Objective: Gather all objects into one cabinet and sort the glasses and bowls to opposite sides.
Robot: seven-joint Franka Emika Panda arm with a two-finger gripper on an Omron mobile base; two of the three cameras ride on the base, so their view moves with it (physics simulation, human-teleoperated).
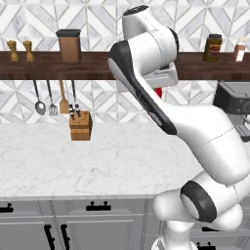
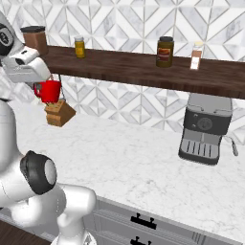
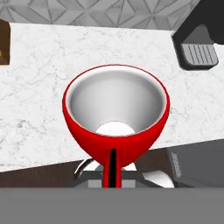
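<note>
Red cup (image 3: 114, 109): glossy, opaque, round, white inside, thin handle; held aloft over the counter (image 2: 143, 162), upright.
My jaws (image 2: 45, 86): pinched tight on the red cup's handle.
Counter: white marble, grey veins, smooth.
Knife block (image 1: 80, 125): wooden, boxy, far left by the wall.
Coffee machine (image 2: 206, 128): dark metal, far right.

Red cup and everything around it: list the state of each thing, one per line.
red cup: held in the air above the counter, upright, empty, white inside.
hand: shut on the red cup's handle.
knife block: standing on the counter by the wall, knives in it.
coffee machine: on the counter, nothing under its spout.
brown canister: on the shelf, lid on.
lower cabinets: closed.
</note>
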